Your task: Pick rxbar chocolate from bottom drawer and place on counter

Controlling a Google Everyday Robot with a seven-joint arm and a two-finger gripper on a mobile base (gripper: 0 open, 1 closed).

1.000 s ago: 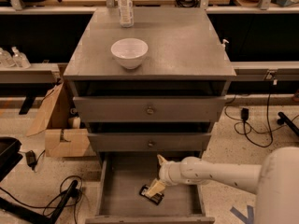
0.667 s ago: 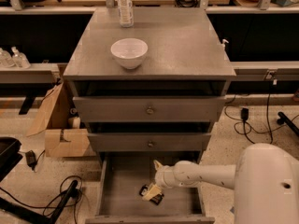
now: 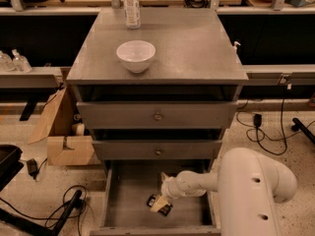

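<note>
The bottom drawer [image 3: 127, 195] stands pulled out, and the bar [image 3: 152, 199] lies on its floor, midway between left and right and towards the front. The arm [image 3: 246, 186] reaches in from the right, low over the drawer, with the hand [image 3: 160, 204] right on the bar and covering its middle; the hand is wide open. Up on the table [image 3: 197, 48] sit a white bowl [image 3: 136, 54] and, behind it, a bottle [image 3: 131, 4]. The two knobbed drawers [image 3: 157, 116] above are shut.
</note>
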